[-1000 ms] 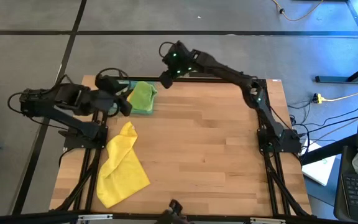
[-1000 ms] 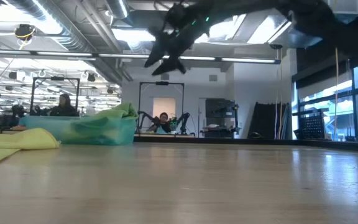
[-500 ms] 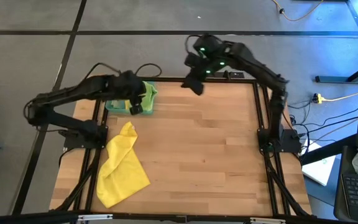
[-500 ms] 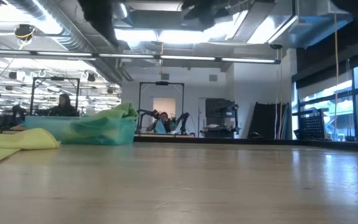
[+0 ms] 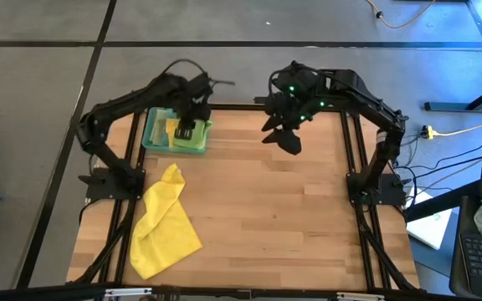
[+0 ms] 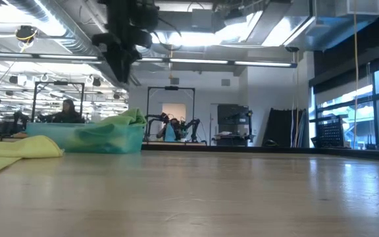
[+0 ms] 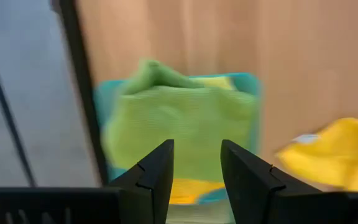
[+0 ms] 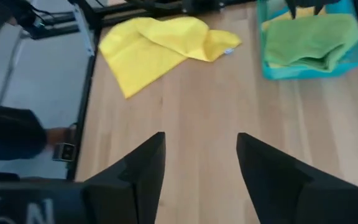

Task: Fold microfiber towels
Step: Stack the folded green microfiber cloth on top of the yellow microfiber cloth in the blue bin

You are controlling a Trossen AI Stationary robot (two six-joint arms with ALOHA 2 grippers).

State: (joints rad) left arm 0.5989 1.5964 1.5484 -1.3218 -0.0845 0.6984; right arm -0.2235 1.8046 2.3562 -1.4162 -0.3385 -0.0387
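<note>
Little of the folding looks done. One limp yellow microfiber towel lies loose and rumpled on the light wooden desk near its left edge, spread out in an uneven heap and not yet squared into a fold. The other cloths sit in the translucent teal rectangular plastic tray at the desk's far left corner: a bright green microfiber towel bunched on top, with a strip of a second yellow towel showing beneath it in the left wrist view. Any further cloths under these are hidden, so I cannot count them. The left gripper hangs directly above the tray, its jaws parted with nothing between them, pointed down at the green cloth; my reading is that it is about to take a towel out. The right gripper hovers over the far middle of the desk, well apart from both the tray and the loose yellow towel, its jaws also apart and empty. No neatly folded towel is visible anywhere on the desk, so by my judgement nearly all the work is left: the loose yellow one and each cloth in the tray.
</note>
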